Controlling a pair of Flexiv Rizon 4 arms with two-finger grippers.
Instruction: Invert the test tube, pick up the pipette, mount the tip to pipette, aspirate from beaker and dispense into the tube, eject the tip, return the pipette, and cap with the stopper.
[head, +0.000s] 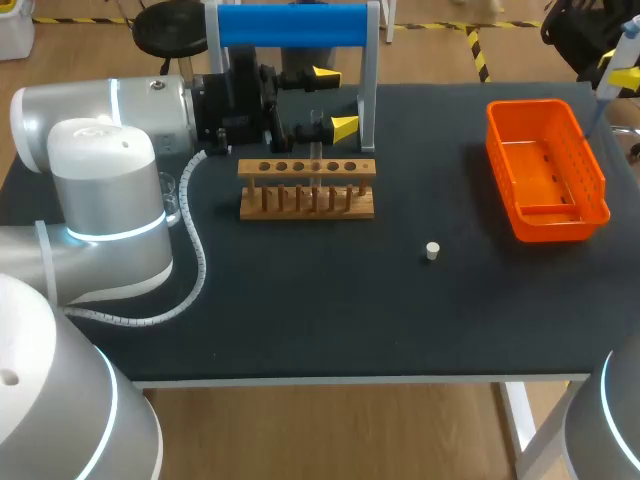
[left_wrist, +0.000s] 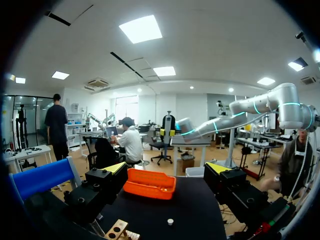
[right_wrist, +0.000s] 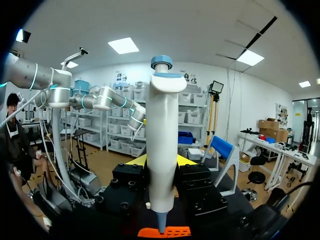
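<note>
The white pipette (right_wrist: 161, 145) with a blue top stands upright between the fingers of my right gripper (right_wrist: 161, 162), which is shut on it. In the head view the pipette (head: 622, 70) hangs above the far right corner of the orange basket (head: 545, 170), its lower end pointing down at the basket (right_wrist: 165, 232). My left gripper (head: 335, 100) stands open just behind the wooden rack (head: 307, 190), holding nothing; its yellow fingertips (left_wrist: 116, 167) are wide apart. A clear test tube (head: 316, 145) stands in the rack close to the nearer fingertip. The white stopper (head: 432, 251) lies on the mat.
A blue pipette stand (head: 292, 25) rises at the table's back behind the left gripper. A clear beaker (head: 172, 200) shows partly behind my left arm's elbow. The rack has several holes along its top. The stopper (left_wrist: 170, 221) lies between rack and basket (left_wrist: 150, 183).
</note>
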